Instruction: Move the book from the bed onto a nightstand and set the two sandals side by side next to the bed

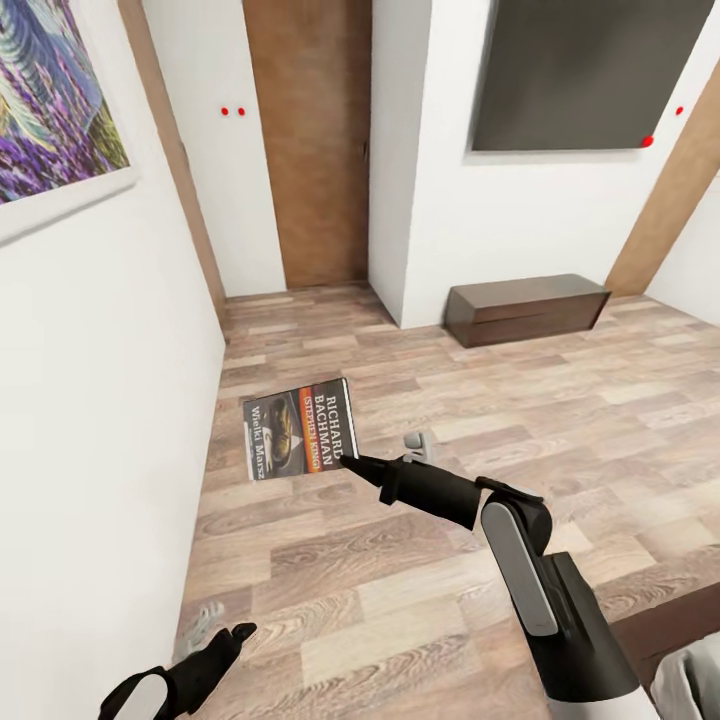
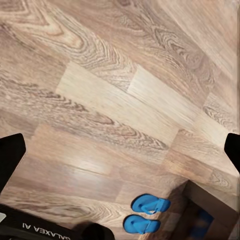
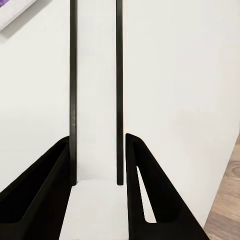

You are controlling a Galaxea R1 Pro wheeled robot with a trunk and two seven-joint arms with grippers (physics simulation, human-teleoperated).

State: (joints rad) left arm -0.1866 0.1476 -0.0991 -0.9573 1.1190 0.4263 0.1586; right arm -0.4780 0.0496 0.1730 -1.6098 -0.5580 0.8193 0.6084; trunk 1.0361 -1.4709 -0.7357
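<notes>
My right gripper (image 1: 350, 462) is shut on the book (image 1: 300, 428) and holds it by one corner, cover up, above the wood floor near the left wall. The cover is dark grey with an orange band and white lettering. In the right wrist view the book (image 3: 95, 100) stands edge-on between the fingers (image 3: 40, 190). My left gripper (image 1: 225, 640) hangs low at the left, open and empty. The left wrist view has two blue sandals (image 2: 150, 203) lying side by side on the floor beside a dark wood corner (image 2: 210, 210). A corner of the bed (image 1: 670, 625) shows at the lower right. The nightstand is out of view.
A white wall with a purple picture (image 1: 50, 100) runs close along the left. Ahead are a brown wooden door (image 1: 310, 140) and a low dark brown cabinet (image 1: 527, 308) under a dark wall panel (image 1: 590, 70). Wood floor lies between them and me.
</notes>
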